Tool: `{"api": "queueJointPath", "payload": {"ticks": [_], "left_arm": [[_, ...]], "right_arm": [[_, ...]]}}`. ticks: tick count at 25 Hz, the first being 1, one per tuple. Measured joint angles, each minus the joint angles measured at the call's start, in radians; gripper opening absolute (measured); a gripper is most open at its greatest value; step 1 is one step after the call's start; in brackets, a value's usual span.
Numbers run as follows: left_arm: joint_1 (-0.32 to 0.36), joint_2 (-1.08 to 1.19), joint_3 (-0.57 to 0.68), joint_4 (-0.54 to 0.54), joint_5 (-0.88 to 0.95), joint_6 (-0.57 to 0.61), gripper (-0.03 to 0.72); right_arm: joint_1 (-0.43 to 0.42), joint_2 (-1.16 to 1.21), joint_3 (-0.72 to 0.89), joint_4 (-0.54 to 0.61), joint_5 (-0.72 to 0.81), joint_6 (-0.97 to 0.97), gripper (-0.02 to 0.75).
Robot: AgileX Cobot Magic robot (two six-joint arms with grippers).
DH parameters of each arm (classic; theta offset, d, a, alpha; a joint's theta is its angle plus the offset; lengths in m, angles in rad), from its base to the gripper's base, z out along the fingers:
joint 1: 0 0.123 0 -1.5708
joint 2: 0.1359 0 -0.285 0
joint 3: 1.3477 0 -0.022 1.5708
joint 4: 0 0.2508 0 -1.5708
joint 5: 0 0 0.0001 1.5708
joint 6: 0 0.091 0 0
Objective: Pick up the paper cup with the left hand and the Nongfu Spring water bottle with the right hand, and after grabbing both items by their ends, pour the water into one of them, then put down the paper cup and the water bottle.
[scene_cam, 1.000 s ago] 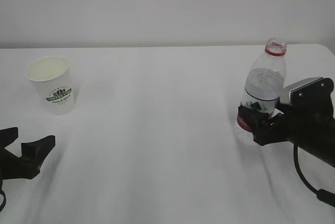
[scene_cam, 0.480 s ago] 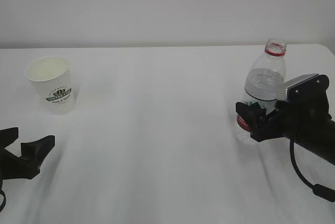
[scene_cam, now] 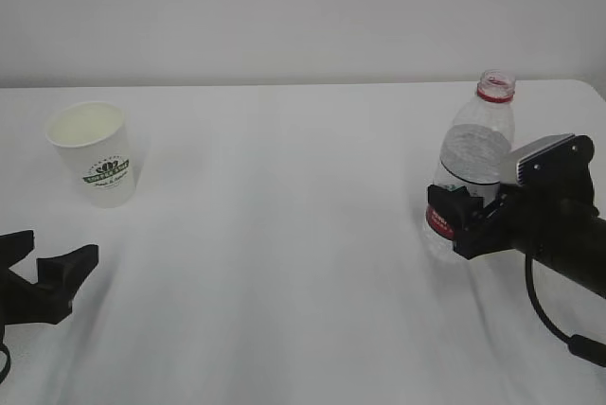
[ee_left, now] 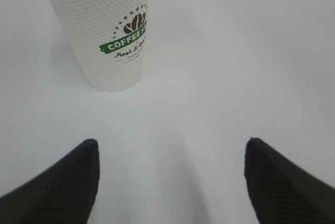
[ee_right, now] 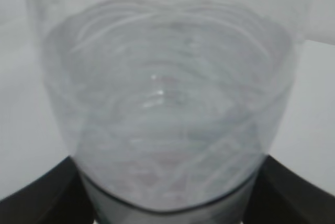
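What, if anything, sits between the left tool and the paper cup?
Nothing visible. In the left wrist view, only bare white table lies between the open left tool and the upright paper cup, which sits ahead and left of centre.

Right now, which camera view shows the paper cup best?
The exterior view: the paper cup shows whole, upright, open rim included. The left wrist view crops its rim but reads the logo clearly. The right wrist view shows none of it.

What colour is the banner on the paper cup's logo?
Green with white lettering, on the paper cup; clearest in the left wrist view.
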Motion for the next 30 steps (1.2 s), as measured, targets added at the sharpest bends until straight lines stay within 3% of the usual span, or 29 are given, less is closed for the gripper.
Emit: {"api": "queueJointPath", "payload": {"ticks": [9,30], "left_arm": [[0.0,0.0,0.0,0.0,0.0,0.0,0.596],[0.0,0.0,-0.009,-0.003,0.0,0.0,0.591]], "right_arm": [[0.0,0.0,0.0,-0.021,-0.002,0.0,0.489],[0.0,-0.2,0.002,-0.084,0.113,0.0,0.481]]}}
